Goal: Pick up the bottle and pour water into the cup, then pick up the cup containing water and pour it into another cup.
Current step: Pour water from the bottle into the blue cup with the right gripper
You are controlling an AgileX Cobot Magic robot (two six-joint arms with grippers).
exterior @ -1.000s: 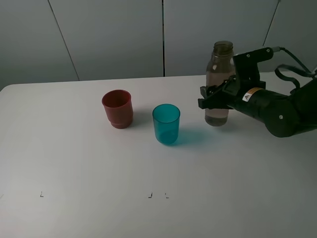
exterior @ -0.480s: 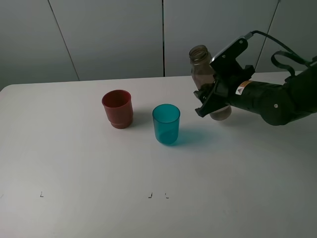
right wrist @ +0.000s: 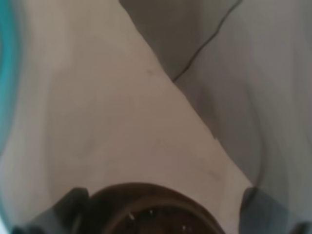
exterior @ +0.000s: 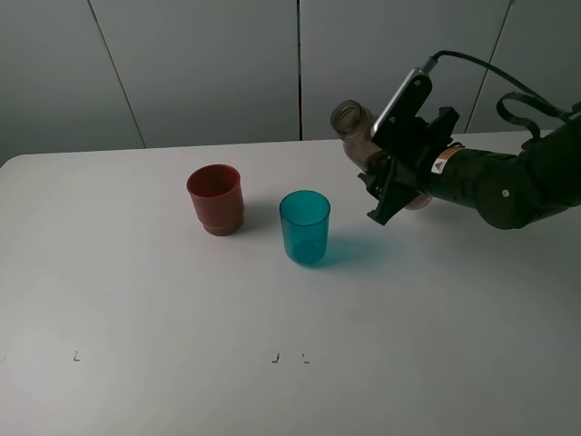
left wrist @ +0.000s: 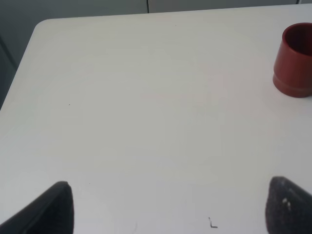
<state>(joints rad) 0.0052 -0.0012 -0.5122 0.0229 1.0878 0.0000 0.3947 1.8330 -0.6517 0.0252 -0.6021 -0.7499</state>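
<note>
Apparently tilted bottle (exterior: pixel 350 122) in right pincer (exterior: pixel 379 191)

Right gripper (exterior: pixel 385 182) grips bottle (exterior: pixel 352 122), tilted toward teal cup (exterior: pixel 304 229); red cup (exterior: pixel 215 199) farther left.

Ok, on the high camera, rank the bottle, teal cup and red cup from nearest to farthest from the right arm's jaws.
1. Bottle: gripped in the right jaws, tilted with its mouth toward the cups.
2. Teal cup: upright on the table, just left of the jaws.
3. Red cup: farthest left, beyond the teal cup.
</note>
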